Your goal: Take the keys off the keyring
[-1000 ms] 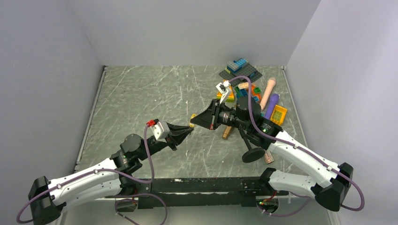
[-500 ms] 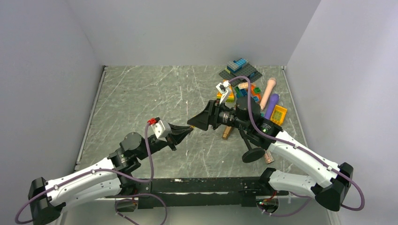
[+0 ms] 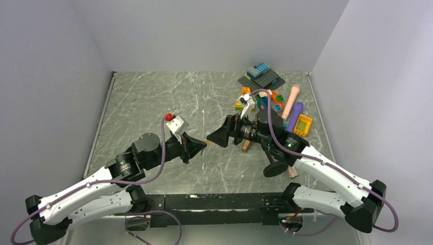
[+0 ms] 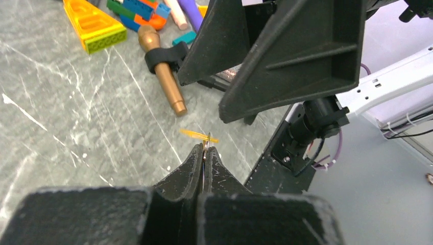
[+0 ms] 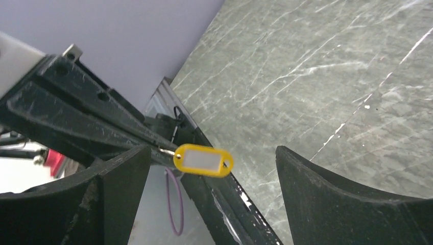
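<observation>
My left gripper [image 3: 203, 144] is shut on the keyring [image 4: 207, 141], a thin metal loop pinched edge-on between its tips [image 4: 205, 149]. From the ring hangs a yellow plastic tag [image 5: 203, 160] with a white label, held above the table. It shows as a thin yellow sliver [image 4: 198, 135] in the left wrist view. No metal keys are visible on the ring. My right gripper [image 3: 215, 138] faces the left one tip to tip and stands wide open. The tag floats between its spread fingers [image 5: 213, 151] without touching either.
A pile of toy bricks [image 3: 263, 76] lies at the back right, with a pink cylinder [image 3: 291, 99], a purple one [image 3: 295, 115] and a yellow toy [image 3: 303, 124]. A gold toy microphone [image 4: 163, 71] lies under the right arm. A black round stand base [image 3: 275, 168] sits near the front.
The right gripper has opened and let go of the tag. The left gripper has closed on the ring and now holds it alone, shifted slightly towards the front.
</observation>
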You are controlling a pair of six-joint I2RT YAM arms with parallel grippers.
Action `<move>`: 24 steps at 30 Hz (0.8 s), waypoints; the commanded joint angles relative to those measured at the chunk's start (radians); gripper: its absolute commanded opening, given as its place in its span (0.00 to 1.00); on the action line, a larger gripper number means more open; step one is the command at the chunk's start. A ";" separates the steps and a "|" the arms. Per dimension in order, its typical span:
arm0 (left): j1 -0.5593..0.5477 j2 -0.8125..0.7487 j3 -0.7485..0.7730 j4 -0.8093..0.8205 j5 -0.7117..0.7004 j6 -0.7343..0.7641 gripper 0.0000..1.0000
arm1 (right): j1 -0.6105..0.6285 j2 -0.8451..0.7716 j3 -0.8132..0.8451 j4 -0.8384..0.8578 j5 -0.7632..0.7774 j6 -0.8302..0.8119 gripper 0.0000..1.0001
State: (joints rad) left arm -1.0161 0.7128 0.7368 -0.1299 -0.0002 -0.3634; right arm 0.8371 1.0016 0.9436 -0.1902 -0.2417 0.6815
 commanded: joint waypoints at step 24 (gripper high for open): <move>-0.001 -0.149 0.012 -0.013 0.269 -0.060 0.00 | 0.059 -0.049 -0.134 0.486 -0.461 -0.145 0.44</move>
State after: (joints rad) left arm -1.0161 0.5686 0.7559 -0.2333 0.2413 -0.4141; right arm 0.8669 0.9543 0.8062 0.2035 -0.6506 0.5503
